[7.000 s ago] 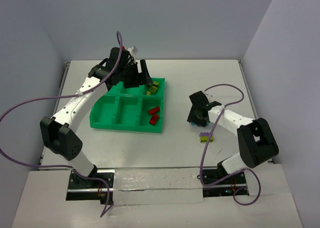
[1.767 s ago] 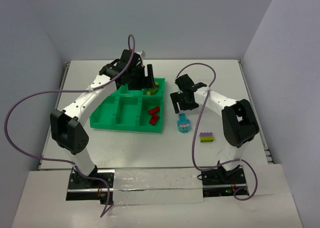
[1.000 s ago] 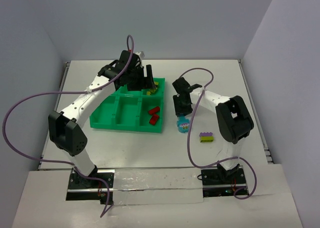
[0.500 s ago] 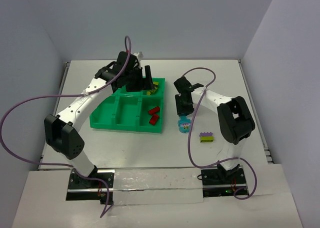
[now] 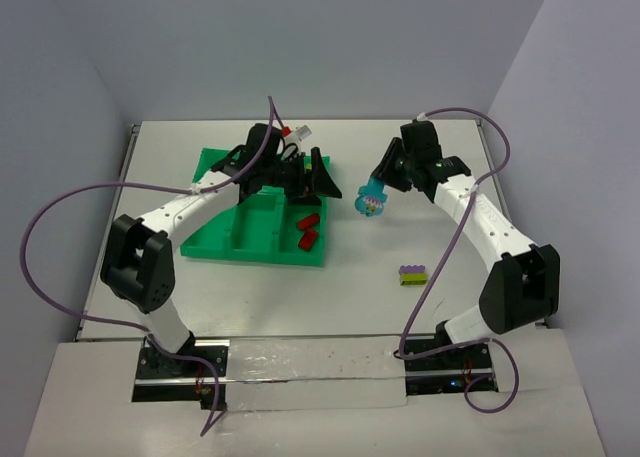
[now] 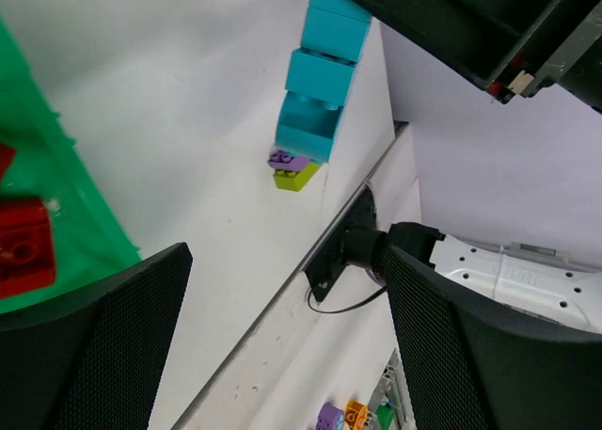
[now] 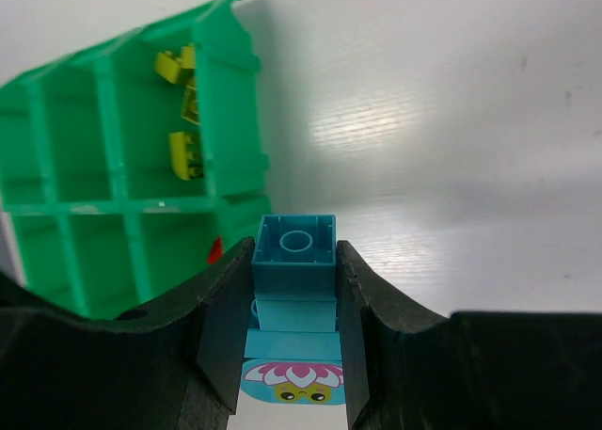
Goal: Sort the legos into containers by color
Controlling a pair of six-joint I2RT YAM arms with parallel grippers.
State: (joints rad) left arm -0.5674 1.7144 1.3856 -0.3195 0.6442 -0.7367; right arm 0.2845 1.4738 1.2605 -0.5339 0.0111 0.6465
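My right gripper [image 5: 381, 185] is shut on a stack of cyan legos [image 5: 373, 201] with a flower face on its lowest piece, held in the air right of the green tray [image 5: 222, 224]. The wrist view shows the stack [image 7: 295, 294] between both fingers. My left gripper [image 5: 322, 180] is open and empty over the tray's far right corner. Two red legos [image 5: 307, 229] lie in the near right compartment. Yellow-green legos [image 7: 184, 154] lie in the far right compartment. A purple and yellow-green lego [image 5: 412, 275] lies on the table.
The left wrist view shows the cyan stack [image 6: 320, 82], the purple and yellow-green lego [image 6: 293, 167] and the tray's edge [image 6: 66, 204] with a red lego [image 6: 19, 246]. The white table [image 5: 250, 297] is walled at the back and sides.
My right gripper has lifted the cyan stack off the table and carried it up and toward the back. My left gripper has shifted right over the tray's far right corner.
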